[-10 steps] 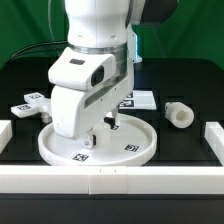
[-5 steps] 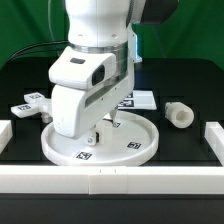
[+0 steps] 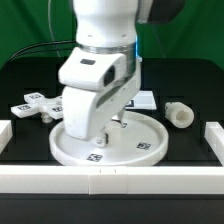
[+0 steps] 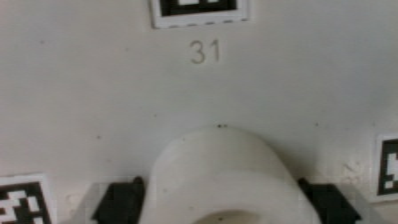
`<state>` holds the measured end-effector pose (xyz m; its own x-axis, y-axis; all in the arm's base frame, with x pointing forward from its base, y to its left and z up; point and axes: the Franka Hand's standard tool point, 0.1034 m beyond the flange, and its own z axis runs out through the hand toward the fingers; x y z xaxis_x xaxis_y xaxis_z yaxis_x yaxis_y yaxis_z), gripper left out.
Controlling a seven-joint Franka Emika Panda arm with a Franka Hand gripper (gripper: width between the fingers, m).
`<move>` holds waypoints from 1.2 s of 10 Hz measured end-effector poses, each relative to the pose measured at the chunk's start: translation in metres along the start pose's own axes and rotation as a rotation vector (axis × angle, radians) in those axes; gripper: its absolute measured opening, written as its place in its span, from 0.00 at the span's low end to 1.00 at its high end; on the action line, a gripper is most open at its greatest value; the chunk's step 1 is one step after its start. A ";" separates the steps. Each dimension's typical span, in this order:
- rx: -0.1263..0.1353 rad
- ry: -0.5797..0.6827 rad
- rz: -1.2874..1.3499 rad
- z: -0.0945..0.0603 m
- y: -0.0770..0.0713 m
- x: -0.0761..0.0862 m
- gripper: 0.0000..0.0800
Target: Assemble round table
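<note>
The large white rimmed disc (image 3: 140, 150) lies flat on the black table, with tags on its face. My gripper (image 3: 110, 125) reaches straight down into its middle. In the wrist view the disc's face (image 4: 107, 90) fills the picture, with a tag and the number 31. The rounded central hub (image 4: 217, 170) sits between my two black fingers (image 4: 121, 200), which press on its two sides; the gripper (image 4: 221, 205) is shut on it. The short cylindrical leg (image 3: 181, 114) lies at the exterior view's right. The cross-shaped foot (image 3: 35, 104) lies at the left.
The marker board (image 3: 142, 99) lies behind the disc. White border rails run along the front (image 3: 110, 180), the left (image 3: 4, 133) and the right (image 3: 214, 137). A green backdrop stands behind the table.
The arm and the disc have shifted together toward the exterior view's right, closer to the leg. The leg and the foot have not moved.
</note>
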<state>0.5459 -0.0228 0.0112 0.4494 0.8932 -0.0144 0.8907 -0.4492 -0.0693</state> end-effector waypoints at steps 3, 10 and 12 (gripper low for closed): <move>-0.006 0.017 -0.023 0.000 0.002 0.020 0.51; -0.001 0.037 -0.008 0.000 -0.008 0.059 0.51; -0.002 0.036 -0.007 0.000 -0.011 0.064 0.51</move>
<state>0.5652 0.0389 0.0109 0.4451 0.8952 0.0220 0.8941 -0.4428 -0.0677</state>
